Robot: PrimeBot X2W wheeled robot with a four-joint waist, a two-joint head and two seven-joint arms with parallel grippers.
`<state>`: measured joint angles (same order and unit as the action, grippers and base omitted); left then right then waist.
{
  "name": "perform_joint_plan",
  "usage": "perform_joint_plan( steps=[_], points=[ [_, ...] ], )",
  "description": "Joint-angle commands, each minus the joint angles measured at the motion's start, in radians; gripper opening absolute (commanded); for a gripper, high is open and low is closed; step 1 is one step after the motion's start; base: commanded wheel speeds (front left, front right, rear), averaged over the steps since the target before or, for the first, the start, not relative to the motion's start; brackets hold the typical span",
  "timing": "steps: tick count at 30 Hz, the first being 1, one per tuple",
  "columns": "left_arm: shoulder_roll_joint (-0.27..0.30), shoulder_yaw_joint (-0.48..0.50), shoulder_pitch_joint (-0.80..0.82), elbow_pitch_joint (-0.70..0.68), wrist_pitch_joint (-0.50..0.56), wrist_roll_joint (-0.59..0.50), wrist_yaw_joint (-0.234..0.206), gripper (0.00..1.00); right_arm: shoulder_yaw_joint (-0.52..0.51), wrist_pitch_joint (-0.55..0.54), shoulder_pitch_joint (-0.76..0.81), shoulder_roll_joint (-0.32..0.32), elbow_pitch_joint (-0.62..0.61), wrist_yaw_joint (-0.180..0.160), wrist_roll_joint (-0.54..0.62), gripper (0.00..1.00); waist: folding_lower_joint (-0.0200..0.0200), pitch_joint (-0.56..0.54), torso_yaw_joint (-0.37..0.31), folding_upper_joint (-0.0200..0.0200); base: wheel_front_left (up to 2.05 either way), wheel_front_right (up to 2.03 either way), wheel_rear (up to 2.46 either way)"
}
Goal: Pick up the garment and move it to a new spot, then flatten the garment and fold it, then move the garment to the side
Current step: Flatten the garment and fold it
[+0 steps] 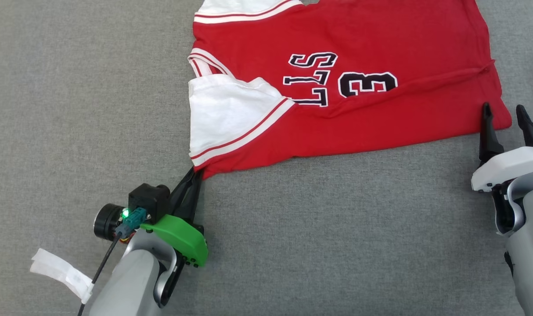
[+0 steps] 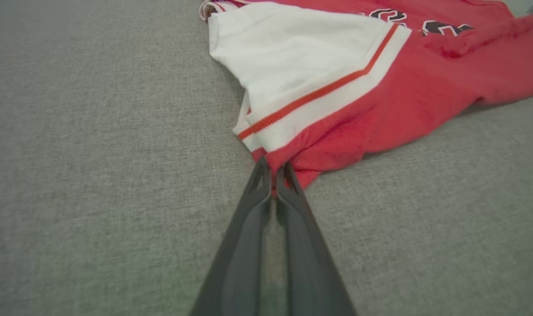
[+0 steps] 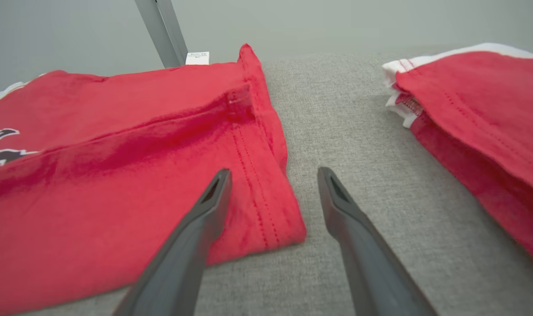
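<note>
Red jersey (image 1: pixel 358 118) with white sleeves lies spread and slightly rumpled on the grey cloth surface (image 1: pixel 73 87). The left fingers (image 1: pixel 188 193) are pinched closed on its near corner below a white sleeve, while the right fingers (image 1: pixel 488 136) stand wide apart and empty at the hem corner opposite. Light and limp, it will likely sag and crease, so corners and hems look like the best holds.

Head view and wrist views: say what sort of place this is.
Probably a robot test bench for cloth folding: a grey fabric-covered work surface, a red and white jersey spread on it, and a bare metal post against a plain pale wall.
</note>
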<state>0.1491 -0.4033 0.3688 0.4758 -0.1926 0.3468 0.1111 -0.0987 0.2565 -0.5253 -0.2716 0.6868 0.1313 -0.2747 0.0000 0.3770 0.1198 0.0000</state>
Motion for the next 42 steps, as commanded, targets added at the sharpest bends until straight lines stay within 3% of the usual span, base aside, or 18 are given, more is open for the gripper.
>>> perform_joint_plan(
  steps=[1,2,3,4,5,19,30,42],
  points=[
    [0.012,-0.002,0.016,0.01,-0.012,-0.012,0.001,0.0,0.006,0.003,-0.012,0.0,0.007,-0.001,0.003,1.0,0.0,0.001,0.003,0.0,0.0,0.0,0.0],
    [0.011,-0.002,0.02,0.016,-0.015,-0.009,0.001,0.0,0.01,0.004,-0.011,0.0,0.01,-0.001,-0.001,1.0,0.0,0.002,0.004,0.0,0.0,0.0,0.0],
    [0.012,-0.001,0.024,0.023,-0.022,-0.007,0.002,0.0,0.018,0.005,-0.01,0.0,0.01,-0.001,-0.006,0.57,0.0,0.001,0.003,0.0,0.0,0.0,0.0],
    [0.013,-0.002,0.028,0.027,-0.025,-0.008,0.002,0.0,0.023,0.006,-0.008,-0.001,0.009,-0.001,-0.01,0.42,0.0,0.001,0.003,0.0,0.0,0.0,0.0],
    [0.014,-0.003,0.03,0.033,-0.03,-0.008,0.003,0.0,0.03,0.007,-0.001,-0.001,0.012,-0.001,-0.016,0.0,0.0,-0.001,0.003,0.0,0.0,0.0,0.0],
    [0.052,0.015,-0.045,0.018,-0.063,0.005,-0.011,0.0,0.02,0.009,0.159,-0.008,-0.121,-0.001,-0.095,0.0,0.0,-0.066,-0.015,0.0,0.0,0.0,0.0],
    [0.097,0.011,-0.222,-0.122,-0.05,0.021,-0.028,0.0,0.009,0.009,0.393,-0.025,-0.269,-0.002,-0.187,0.0,0.0,-0.128,-0.032,0.0,0.0,0.0,0.0],
    [0.151,-0.038,-0.428,-0.331,0.069,0.02,-0.069,0.0,0.0,0.009,0.561,-0.045,-0.337,-0.001,-0.212,0.0,0.0,-0.158,-0.053,0.0,0.0,0.0,0.0]
  ],
)
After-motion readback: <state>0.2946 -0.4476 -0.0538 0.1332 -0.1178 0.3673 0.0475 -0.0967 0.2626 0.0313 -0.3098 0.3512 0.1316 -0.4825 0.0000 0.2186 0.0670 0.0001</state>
